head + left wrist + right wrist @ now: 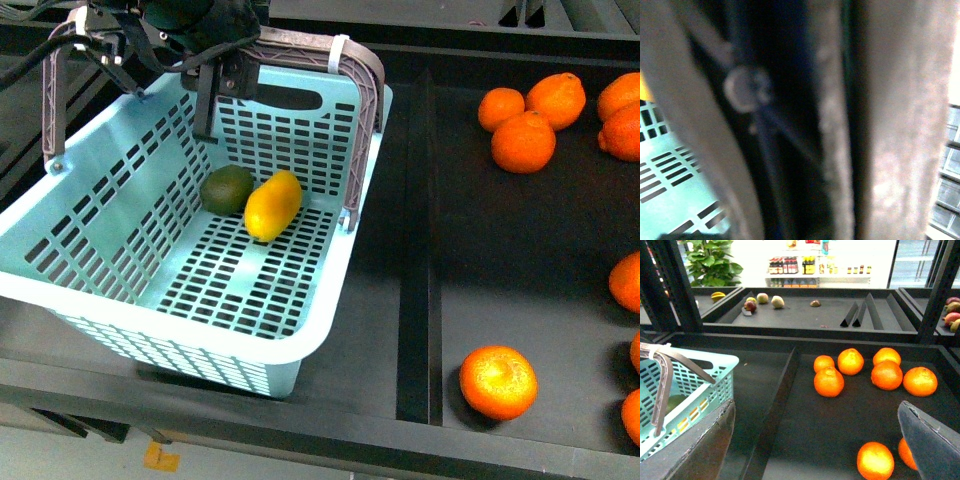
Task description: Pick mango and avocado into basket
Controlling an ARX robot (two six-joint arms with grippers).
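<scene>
basket (150, 300) mouth open, handles (360, 120) flank it

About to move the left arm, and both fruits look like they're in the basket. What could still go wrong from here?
1. The left gripper hangs just inside the basket by its handles; a careless move could snag one and drag the basket.
2. The mango and avocado lie loose, touching; a jolt could roll them.
3. The left wrist view is blurred, so clearance there is unclear.
</scene>
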